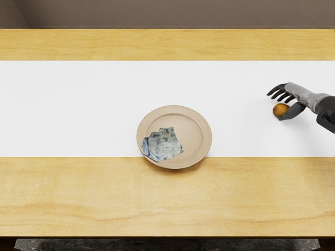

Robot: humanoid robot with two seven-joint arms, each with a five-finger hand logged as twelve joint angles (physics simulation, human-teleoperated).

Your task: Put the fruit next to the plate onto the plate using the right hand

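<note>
right hand (291,97) maybe against fruit (280,109)

a white runner (78,104) lies across the wooden table (157,193).

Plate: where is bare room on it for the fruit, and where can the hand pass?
The plate is bare on its upper and right parts; a blue-white patch fills its lower left. The white runner between plate and fruit lies bare. Crowded only at the right hand, open at the fruit.
</note>
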